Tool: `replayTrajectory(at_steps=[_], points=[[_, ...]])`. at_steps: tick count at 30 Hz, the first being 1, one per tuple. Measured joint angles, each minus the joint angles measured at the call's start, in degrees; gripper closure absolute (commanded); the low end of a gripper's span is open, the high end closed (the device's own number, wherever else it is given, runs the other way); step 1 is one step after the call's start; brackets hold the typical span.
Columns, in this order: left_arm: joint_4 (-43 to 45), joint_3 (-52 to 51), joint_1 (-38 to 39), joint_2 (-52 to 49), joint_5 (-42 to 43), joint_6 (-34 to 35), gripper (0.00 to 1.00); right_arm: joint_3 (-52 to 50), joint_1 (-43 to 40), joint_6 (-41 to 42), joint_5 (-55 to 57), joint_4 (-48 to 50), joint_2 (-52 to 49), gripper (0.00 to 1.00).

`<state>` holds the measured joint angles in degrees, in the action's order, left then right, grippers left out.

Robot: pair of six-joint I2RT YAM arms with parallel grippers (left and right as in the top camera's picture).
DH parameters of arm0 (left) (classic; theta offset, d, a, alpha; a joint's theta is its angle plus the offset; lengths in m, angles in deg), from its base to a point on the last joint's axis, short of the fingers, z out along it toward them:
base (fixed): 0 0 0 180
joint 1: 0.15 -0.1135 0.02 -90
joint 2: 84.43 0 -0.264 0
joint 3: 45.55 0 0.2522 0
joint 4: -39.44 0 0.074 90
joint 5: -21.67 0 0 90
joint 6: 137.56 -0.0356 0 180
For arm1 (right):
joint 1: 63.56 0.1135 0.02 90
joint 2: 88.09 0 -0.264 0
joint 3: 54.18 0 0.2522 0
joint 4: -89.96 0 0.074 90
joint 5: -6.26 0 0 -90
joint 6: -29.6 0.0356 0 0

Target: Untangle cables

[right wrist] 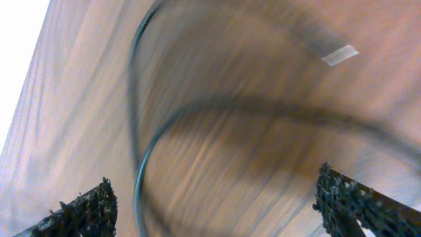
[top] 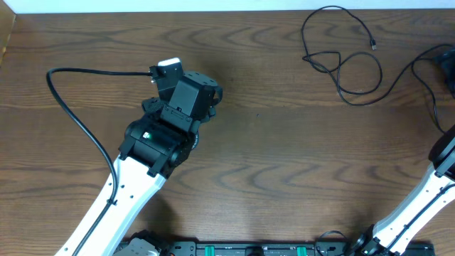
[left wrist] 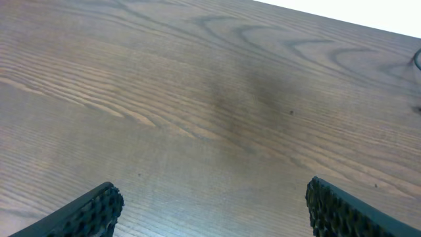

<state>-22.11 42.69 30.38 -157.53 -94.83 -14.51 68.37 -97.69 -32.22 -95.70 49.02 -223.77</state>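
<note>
Black and thin, one cable (top: 338,80) lay in loose loops on the wooden table (top: 284,142), at its far right side, with a small plug at one end. Another black cable (right wrist: 136,131) curved, blurred, below the right gripper (right wrist: 217,207), whose jaws stood wide with nothing pinched between them. Well apart from both cables, the left gripper (left wrist: 214,207) hung over plain wood, its jaws likewise wide and holding nothing.

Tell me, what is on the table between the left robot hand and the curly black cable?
Nothing: in the overhead view, only bare wooden table lies between the left gripper and the thin black cable.
</note>
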Motion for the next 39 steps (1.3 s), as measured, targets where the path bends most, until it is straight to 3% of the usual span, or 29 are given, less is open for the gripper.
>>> replayTrajectory(at_steps=[6,9,10,13,14,20,28,30,34,39], points=[[0.0,0.0,0.0,-1.8,0.0,1.6,0.11,0.0,0.7,-21.7,-3.1,-7.3,2.9,0.03],[0.0,0.0,0.0,-2.8,0.0,1.9,0.16,0.3,0.7,-31.5,1.9,-9.2,4.0,0.12],[0.0,0.0,0.0,-3.0,0.0,1.9,0.28,0.4,0.6,-34.2,3.0,-9.8,4.0,0.12],[0.3,0.0,0.0,-3.3,0.7,2.6,0.88,0.4,0.1,-42.1,5.5,-10.7,4.0,0.1],[0.3,0.0,0.0,-3.3,1.0,2.8,0.92,0.4,-0.2,-43.8,6.0,-10.3,4.0,0.09],[1.3,0.0,0.0,-3.3,5.4,2.8,0.92,0.4,-2.3,-48.5,8.5,-8.9,4.0,0.09],[2.1,0.0,0.0,-3.3,9.3,3.4,0.92,0.4,-6.3,-48.9,6.4,-8.7,3.8,0.06],[2.0,0.0,0.0,-3.3,9.7,6.1,0.92,0.5,-6.9,-48.6,5.7,-9.4,3.0,0.07],[1.7,0.0,0.0,-3.3,11.4,18.5,0.92,0.5,-7.2,-48.3,3.8,-10.9,-0.1,0.09],[4.5,-0.1,-0.6,-3.3,19.5,30.2,0.92,0.9,-7.0,-48.1,1.9,-10.5,-2.1,0.19]])
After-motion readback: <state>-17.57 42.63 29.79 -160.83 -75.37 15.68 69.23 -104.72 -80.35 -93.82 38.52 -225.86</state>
